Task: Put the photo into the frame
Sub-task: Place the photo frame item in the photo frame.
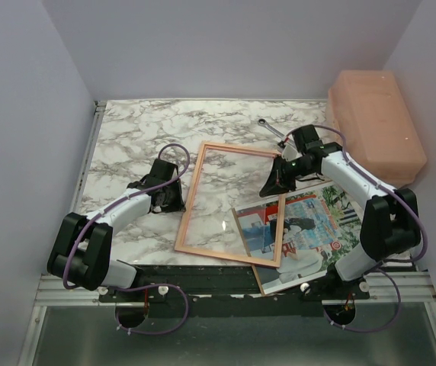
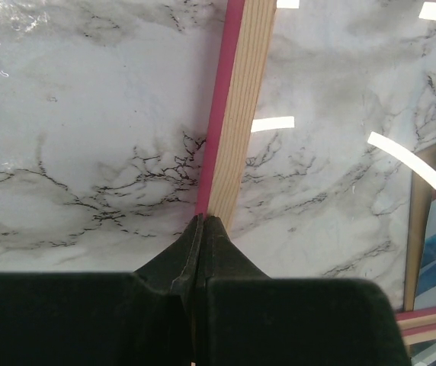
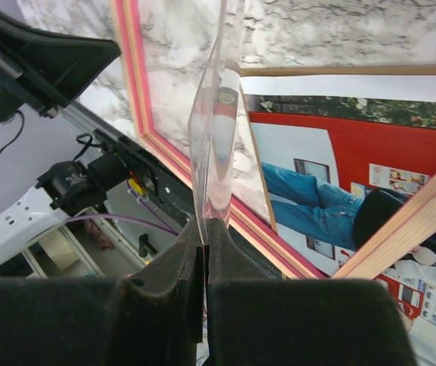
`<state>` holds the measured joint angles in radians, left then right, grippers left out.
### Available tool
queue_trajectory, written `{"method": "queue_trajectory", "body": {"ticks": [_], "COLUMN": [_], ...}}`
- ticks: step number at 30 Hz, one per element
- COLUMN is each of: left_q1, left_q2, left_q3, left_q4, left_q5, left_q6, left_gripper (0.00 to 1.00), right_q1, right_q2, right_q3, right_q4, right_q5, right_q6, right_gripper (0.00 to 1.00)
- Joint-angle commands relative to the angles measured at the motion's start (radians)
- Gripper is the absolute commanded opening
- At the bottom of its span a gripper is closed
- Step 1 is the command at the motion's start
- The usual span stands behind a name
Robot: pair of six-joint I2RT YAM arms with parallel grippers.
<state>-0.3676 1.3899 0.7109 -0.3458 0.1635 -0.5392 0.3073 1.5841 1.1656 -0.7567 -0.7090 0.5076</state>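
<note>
Frame (image 2: 237, 114) at closed left hand (image 2: 200, 223), right hand (image 3: 204, 229) pinching clear sheet (image 3: 214, 130) (photo (image 3: 370, 145) lettering illegible)

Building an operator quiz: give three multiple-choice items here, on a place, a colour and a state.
1. The photo lies: A partly under the frame; B wholly inside it; C apart from it.
2. The frame's upward side: A black; B pale wood; C blue.
3. The right gripper: A wide open; B shut on a clear sheet; C unseen.
1A, a rail crosses the print; 2B, pink only at the edge; 3B, it pinches the sheet.
</note>
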Motion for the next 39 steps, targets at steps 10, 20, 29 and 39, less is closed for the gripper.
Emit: {"method": "queue_trajectory", "body": {"ticks": [10,20,29,39], "left_q1": [-0.011,-0.012,-0.014,-0.016], "left_q2": [0.036,0.038,0.043,0.046], "left_q3": [-0.001,0.001,0.004,0.006], "left_q4": [-0.028,-0.029,-0.032,-0.033], "left_q5": [-0.02,-0.021,-0.024,-0.025], "left_q6": [0.008,0.008,0.008,0.008], "left_gripper": [0.0,0.0,0.0,0.0], "right_q1": [0.018,0.019,0.019,0.041], "right_q2": [0.068,0.118,0.151,0.181], "right_q3": [-0.004,-0.033,-0.064,-0.065], "right_q4": [-0.055,-0.006,0.046,0.063], "right_q5": [0.155,0.246,0.297,0.326], "right_q6": [-0.057,-0.069,-0.071,-0.061], "right_gripper": [0.58,0.79,0.89,0.92]}}
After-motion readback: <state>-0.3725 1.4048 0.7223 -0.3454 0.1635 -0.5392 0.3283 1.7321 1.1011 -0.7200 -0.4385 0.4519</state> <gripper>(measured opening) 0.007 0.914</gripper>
